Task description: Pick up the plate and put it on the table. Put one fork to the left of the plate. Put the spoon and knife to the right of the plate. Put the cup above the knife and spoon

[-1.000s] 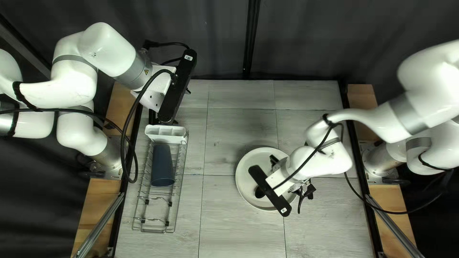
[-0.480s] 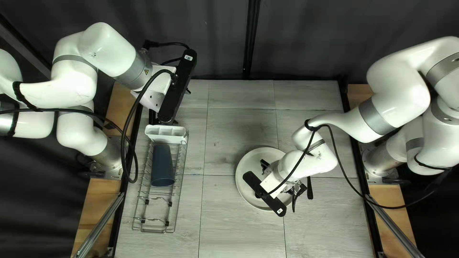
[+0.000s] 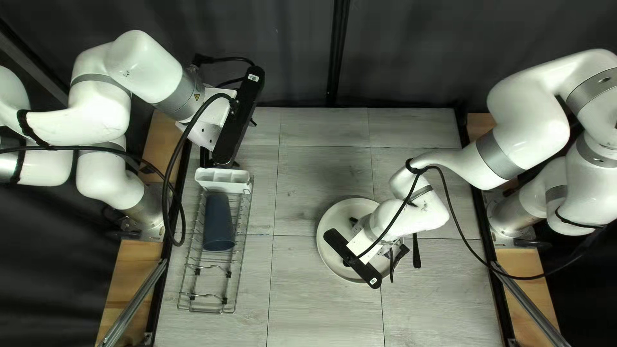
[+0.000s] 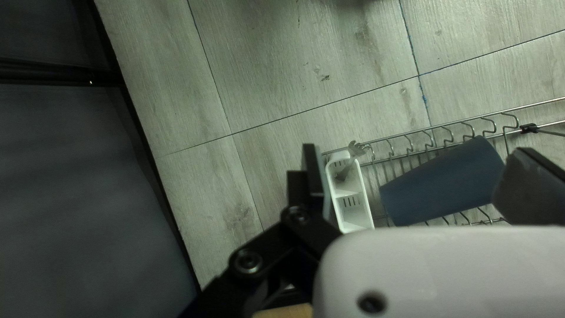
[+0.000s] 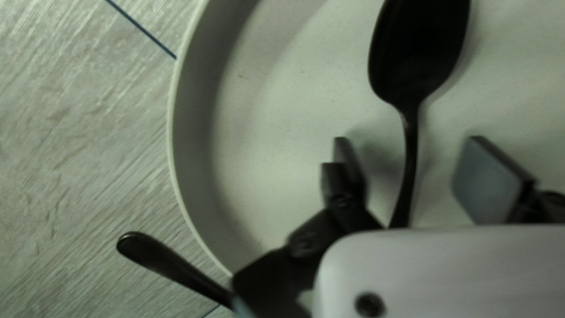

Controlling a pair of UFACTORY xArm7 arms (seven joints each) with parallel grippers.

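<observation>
Plainly, the right jaws gape wide around the untouched spoon (image 5: 416, 53).

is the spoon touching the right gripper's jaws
Apart. The right wrist view shows the spoon running between the open jaws of the right gripper, with pale plate visible between its handle and each jaw.

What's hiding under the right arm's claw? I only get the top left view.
Observer: A black spoon, between the open fingers of the right gripper and touched by neither.
Visitor: Neat! Is anything in that white box at the left?
Observer: Yes, a fork; its tines stick out at one end.
Visitor: And the left claw, is it shut?
Observer: No, the left gripper has its fingers wide apart, gripping nothing.
</observation>
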